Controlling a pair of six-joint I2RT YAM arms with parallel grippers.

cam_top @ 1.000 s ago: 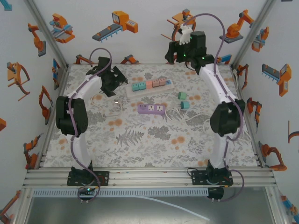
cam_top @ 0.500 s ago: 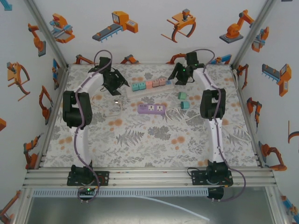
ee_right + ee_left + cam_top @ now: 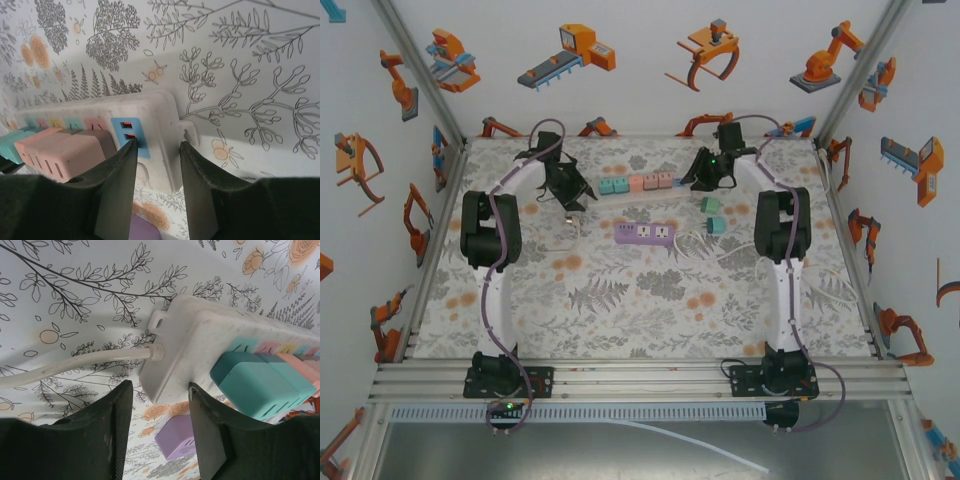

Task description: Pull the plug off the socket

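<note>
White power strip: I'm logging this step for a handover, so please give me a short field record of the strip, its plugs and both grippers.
strip: white power strip, lying flat
plugs: teal and pink plugs seated in a row on it
left: left gripper at the end where the cord enters, a finger on either side; grip unclear
right: right gripper at the opposite end, a finger on either side; grip unclear
nearby: purple strip; loose teal plugs
</note>
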